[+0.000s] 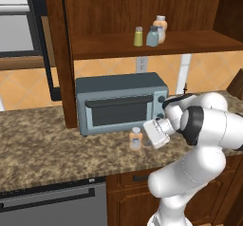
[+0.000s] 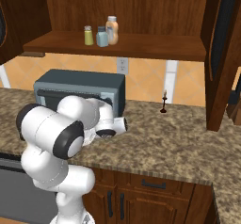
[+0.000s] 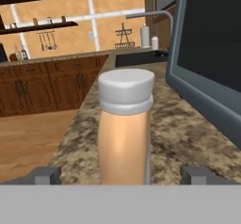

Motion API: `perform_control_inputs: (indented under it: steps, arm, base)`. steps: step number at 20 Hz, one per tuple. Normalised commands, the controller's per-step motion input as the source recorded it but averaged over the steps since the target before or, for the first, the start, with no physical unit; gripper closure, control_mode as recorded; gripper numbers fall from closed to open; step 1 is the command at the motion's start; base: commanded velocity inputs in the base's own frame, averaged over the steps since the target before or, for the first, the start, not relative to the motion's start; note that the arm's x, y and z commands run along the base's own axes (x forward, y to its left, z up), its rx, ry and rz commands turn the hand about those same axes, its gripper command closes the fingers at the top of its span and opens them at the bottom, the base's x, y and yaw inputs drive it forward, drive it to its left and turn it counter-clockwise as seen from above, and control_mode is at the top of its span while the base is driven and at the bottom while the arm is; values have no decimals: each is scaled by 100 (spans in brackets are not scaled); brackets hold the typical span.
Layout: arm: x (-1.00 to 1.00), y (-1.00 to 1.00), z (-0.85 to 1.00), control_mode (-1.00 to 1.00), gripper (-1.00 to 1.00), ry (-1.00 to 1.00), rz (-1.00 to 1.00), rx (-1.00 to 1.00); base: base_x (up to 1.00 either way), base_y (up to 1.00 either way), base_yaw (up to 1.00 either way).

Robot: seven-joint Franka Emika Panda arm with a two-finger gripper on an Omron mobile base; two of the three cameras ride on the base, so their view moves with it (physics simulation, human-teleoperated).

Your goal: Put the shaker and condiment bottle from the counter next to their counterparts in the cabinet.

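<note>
On the granite counter (image 1: 42,139), just in front of the grey-blue toaster oven (image 1: 121,101), stands the condiment bottle (image 1: 135,138), upright, orange-peach with a white cap. The gripper (image 3: 121,175) sits level with it, jaws spread wide: in the hand view the bottle (image 3: 125,129) rises between the two dark fingertips (image 3: 43,175), one at 8 o'clock and one at 4 o'clock of it, each apart from its sides, so nothing is held. The toaster oven's dark door (image 3: 212,63) runs along at 2 o'clock in that view.

Up in the cabinet (image 1: 142,11), on its one wide shelf, the yellow-green shaker (image 1: 138,36) stands upright just beside the blue-grey shaker (image 1: 152,36), with the second orange-peach bottle (image 1: 160,28) close behind that one, at about 1 o'clock of it. From the right base view the same three (image 2: 88,35) (image 2: 101,36) (image 2: 112,29) stand in a tight row. A small candlestick (image 2: 164,103) stands on the counter near the wall, well apart from the arm.
</note>
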Motion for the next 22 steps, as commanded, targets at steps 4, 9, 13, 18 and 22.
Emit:
perform_control_inputs:
  steps: [4, 9, 13, 18, 22]
  arm:
    - [0, 11, 0, -100, -100, 2, -4, 0]
    - [0, 14, 0, -100, -100, 2, -5, 0]
    - [0, 15, 0, -100, -100, 2, -6, 0]
    - [0, 16, -1, -100, -100, 1, -6, 0]
    - [0, 14, -5, -100, 100, 1, -5, 0]
  base:
    - [0, 0, 0]
    - [0, 0, 0]
    - [0, 0, 0]
    - [0, 0, 0]
    - [0, 0, 0]
